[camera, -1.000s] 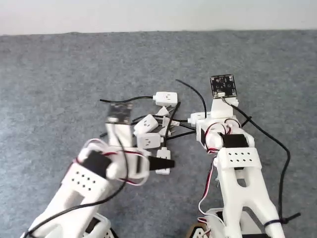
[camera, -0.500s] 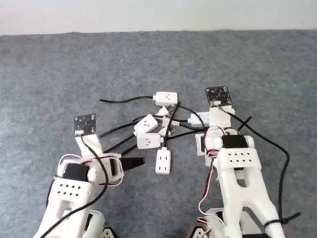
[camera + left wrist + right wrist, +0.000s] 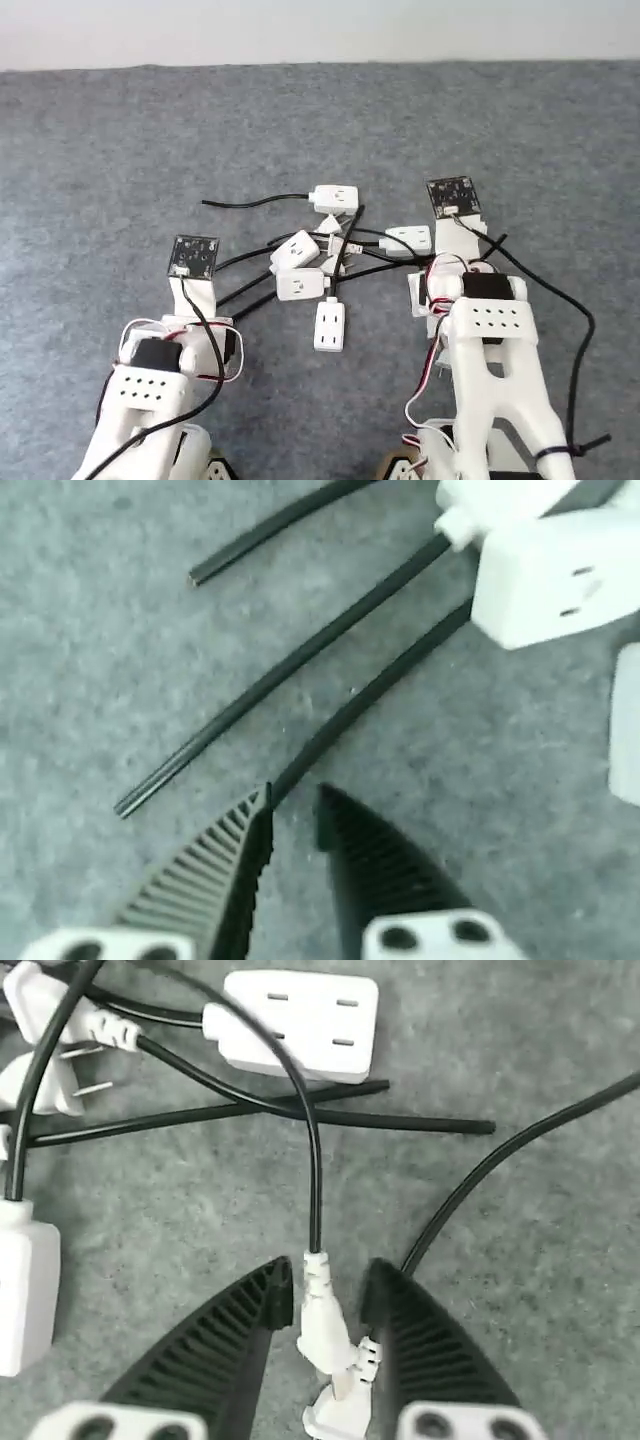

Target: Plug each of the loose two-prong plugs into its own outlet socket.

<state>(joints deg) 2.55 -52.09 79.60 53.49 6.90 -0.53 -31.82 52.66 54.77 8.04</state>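
My worry starts closest in. The plug lies between the jaws of the right gripper, which are narrowly spread and bracket it without clearly biting. If I close off-centre, it could twist or slip. Its cord drapes over other leads, so a lift may drag them. An empty socket waits at 11 o'clock of that arm. The left gripper is parted by a slit and holds nothing. A black cord ends just beside one tip, with a white socket block beyond at 2 o'clock.

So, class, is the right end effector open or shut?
Open: the right end effector straddles a white plug, gaps showing on both sides.
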